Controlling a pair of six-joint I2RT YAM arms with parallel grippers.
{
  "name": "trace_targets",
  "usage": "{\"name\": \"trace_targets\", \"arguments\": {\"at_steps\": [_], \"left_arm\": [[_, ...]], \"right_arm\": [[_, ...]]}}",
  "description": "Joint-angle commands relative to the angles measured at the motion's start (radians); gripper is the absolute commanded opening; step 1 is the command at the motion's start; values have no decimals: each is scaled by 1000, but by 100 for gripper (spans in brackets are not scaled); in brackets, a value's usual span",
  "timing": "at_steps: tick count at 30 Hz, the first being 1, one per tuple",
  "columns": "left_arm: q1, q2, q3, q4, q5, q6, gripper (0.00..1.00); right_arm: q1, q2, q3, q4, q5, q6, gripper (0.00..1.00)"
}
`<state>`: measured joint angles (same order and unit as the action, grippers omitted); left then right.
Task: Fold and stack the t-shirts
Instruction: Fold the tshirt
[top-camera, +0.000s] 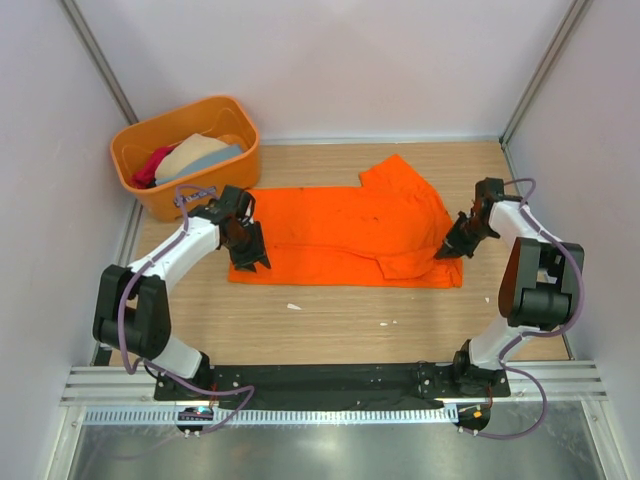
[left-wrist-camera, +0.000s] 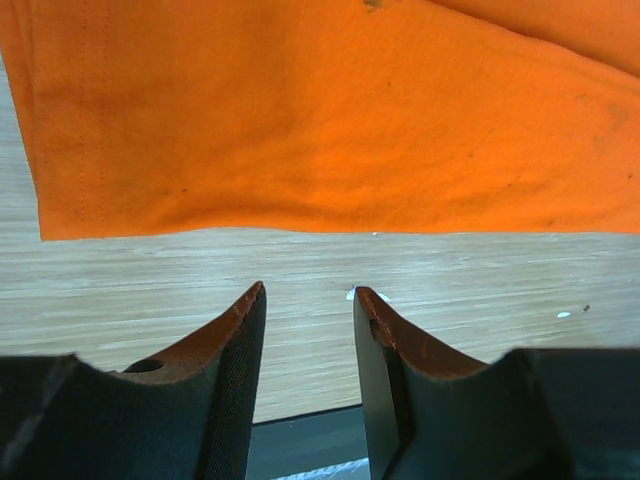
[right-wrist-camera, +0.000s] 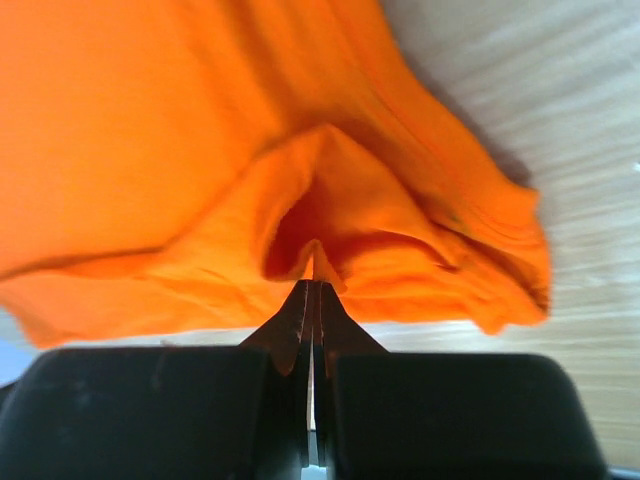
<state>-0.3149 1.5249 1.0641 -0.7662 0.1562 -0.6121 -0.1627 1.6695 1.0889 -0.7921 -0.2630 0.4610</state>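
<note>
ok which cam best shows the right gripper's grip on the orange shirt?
Right wrist: the right gripper is shut on a bunched fold of the orange t-shirt, close up. Top external shows it small at the shirt's right edge, jaws unclear. Left wrist shows only flat shirt cloth, not that gripper.

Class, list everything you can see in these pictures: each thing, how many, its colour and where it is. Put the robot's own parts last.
orange t-shirt: one, bright orange, spread across the middle of the table
tub: one, orange, far left corner of the table
cloths in the tub: three, crimson, beige and grey-blue, piled together
white scraps: a few, white, on the bare wood near the shirt's near edge
table: one, light wood, under everything
left fingers: two, black, open and holding nothing, by the shirt's near left corner
right fingers: two, black, shut on the orange t-shirt's right edge
</note>
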Motion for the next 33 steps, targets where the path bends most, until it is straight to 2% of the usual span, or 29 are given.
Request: {"name": "trace_targets", "arguments": {"at_steps": [1,12,25,28,29,30,32,33], "left_arm": [[0,12,48,-8,-12,6,42],[2,4,47,-5,-6,-5,42],[2,14,48,-8,-17,-20,42],[2,24,59,-7,-15,-26,41],[2,30,68,-8,-14,-26,42],[2,34,71,-10,-14,-25,41],[0,34,77,-13,-14,-23,42],[2,32,79,-10,-17,-21,42]], "right_arm": [[0,-14,68,63,-79,155,1],[-6,173,230,208,-117,340,1],[-35,298,258,372,-234,458,3],[-35,351,279,482,-329,484,10],[-35,360,305,505,-379,484,19],[-37,361,319,507,-390,475,23],[-32,337,376,392,-377,368,33],[-29,299,396,328,-323,305,37]]}}
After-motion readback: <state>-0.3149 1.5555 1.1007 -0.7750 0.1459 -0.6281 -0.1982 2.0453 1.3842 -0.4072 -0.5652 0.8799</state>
